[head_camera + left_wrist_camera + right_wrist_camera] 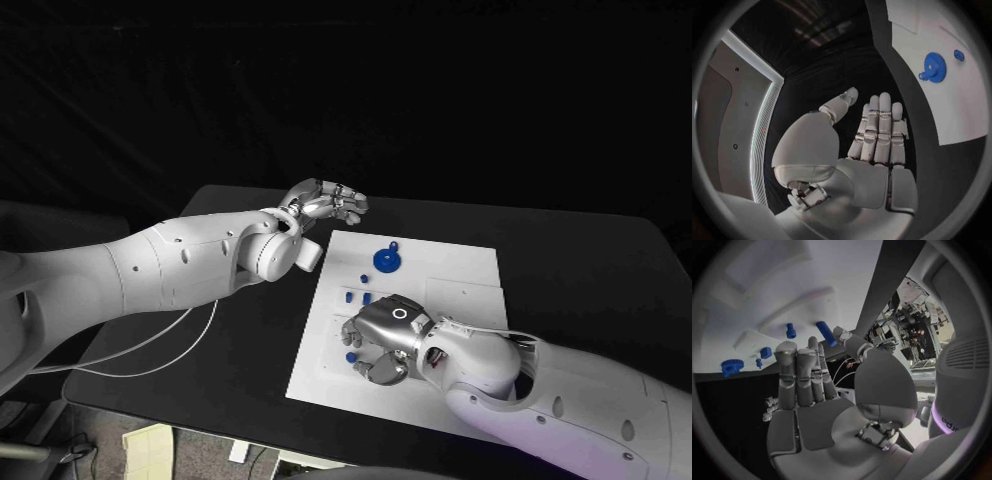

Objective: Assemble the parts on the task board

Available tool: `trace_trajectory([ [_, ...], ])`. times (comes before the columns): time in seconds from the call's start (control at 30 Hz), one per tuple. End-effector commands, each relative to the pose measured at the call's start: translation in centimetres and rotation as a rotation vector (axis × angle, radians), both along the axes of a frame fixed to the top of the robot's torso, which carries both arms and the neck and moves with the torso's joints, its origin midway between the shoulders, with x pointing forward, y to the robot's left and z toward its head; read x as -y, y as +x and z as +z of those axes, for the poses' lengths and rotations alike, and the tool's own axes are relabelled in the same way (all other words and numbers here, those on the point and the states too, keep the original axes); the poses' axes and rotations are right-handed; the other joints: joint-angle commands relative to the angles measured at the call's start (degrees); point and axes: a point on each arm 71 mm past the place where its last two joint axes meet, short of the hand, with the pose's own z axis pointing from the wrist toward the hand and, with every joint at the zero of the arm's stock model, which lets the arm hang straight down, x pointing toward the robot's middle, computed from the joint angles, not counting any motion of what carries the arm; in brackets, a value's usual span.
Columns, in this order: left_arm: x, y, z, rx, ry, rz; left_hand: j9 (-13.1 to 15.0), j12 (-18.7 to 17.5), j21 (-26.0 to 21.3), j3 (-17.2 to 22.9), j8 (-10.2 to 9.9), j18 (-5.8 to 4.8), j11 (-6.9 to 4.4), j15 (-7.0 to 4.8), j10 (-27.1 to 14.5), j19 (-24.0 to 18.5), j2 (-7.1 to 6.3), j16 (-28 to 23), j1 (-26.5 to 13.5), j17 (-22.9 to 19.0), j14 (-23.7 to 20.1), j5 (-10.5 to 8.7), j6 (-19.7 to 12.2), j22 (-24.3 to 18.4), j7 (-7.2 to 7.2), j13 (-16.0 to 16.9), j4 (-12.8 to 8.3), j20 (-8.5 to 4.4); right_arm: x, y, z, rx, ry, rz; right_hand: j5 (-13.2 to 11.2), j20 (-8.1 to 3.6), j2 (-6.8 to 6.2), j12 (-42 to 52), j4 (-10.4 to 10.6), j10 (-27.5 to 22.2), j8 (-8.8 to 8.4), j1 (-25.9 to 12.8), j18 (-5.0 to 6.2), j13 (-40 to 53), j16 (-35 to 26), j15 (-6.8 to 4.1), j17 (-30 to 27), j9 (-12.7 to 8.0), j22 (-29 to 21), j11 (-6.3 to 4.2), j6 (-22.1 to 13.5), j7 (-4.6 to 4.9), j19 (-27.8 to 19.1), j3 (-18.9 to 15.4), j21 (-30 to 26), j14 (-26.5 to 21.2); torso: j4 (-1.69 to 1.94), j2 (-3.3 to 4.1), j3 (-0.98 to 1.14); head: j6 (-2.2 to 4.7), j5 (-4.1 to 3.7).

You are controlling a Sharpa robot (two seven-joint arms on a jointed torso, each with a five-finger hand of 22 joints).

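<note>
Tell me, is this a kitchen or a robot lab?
Probably a robot lab or workshop, not a kitchen. A white task board with small blue parts such as a gear lies on a black table, and the right wrist view shows cluttered equipment behind.

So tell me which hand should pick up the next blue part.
Probably the right hand: it hangs over the task board beside the small blue parts. The left hand hovers off the board's far corner, holding nothing.
</note>
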Motion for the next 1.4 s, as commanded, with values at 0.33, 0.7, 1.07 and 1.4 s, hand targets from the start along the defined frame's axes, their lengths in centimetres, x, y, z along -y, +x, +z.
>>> trace_trajectory([
  [0.33,0.0,0.0,0.0,-0.001,-0.009,-0.012,-0.06,-0.3,-0.25,-0.03,0.09,0.3,0.02,0.03,-0.45,0.33,0.24,-0.36,-0.35,0.12,0.24,-0.09,-0.41,0.08,-0.12,-0.1,0.29,0.24,3.0,0.0,2.6,-0.132,0.179,-0.06,0.49,-0.12,-0.96,0.17,0.46,-0.81,-0.7,-0.65,6.35,-0.04,0.32,0.45,-0.12,-0.37,0.59,0.21,-1.49,0.59,-0.27,-1.94,-0.19,0.06,-0.05,-0.04,0.01,0.69,-0.89],
  [0.7,-0.5,0.1,-0.4,-0.007,-0.004,0.003,-0.06,-0.29,-0.27,-0.05,0.1,0.3,0.02,0.03,-0.44,0.36,0.25,-0.41,-0.4,0.19,0.26,-0.12,-0.41,0.1,-0.11,-0.1,0.33,0.25,10.5,4.2,5.6,-0.37,0.243,-0.303,2.42,-0.41,2.01,5.36,1.3,6.54,0.05,-2.23,6.35,2.81,1.19,-1.62,0.12,-0.08,0.87,-2.09,-0.83,0.01,0.25,-5.47,0.42,0.59,-0.34,-0.36,0.05,2.23,-3.82],
  [1.07,-0.5,-0.2,-1.3,-0.028,-0.006,0.002,-0.06,-0.27,-0.29,-0.11,0.14,0.32,0.01,0.03,-0.41,0.42,0.25,-0.5,-0.51,0.33,0.29,-0.15,-0.37,0.14,-0.1,-0.09,0.41,0.26,17.0,6.2,5.1,-0.574,0.098,-0.59,2.54,-1.49,3.16,41.22,4.06,-2.18,0.14,-4.12,6.35,36.98,3.21,-4.4,1.15,2.03,0.88,-4.64,-0.24,-2.0,0.59,-6.05,2.09,0.86,-0.81,-1.08,0.4,2.63,-6.68],
  [1.4,-0.3,-0.7,-1.8,-0.043,-0.009,-0.006,-0.05,-0.26,-0.32,-0.16,0.16,0.33,0.01,0.04,-0.41,0.43,0.22,-0.56,-0.58,0.42,0.29,-0.17,-0.36,0.17,-0.11,-0.09,0.44,0.26,21.6,5.4,3.9,-0.791,-0.1,-0.807,-0.75,-1.99,2.72,55.79,10.72,-5.79,0.72,-7.76,6.35,50.67,8.82,-4.48,6.72,3.77,1.24,-4.99,0.58,-2.52,0.99,0.42,4.28,0.16,-1.09,-1.26,0.47,2.28,-8.25],
])
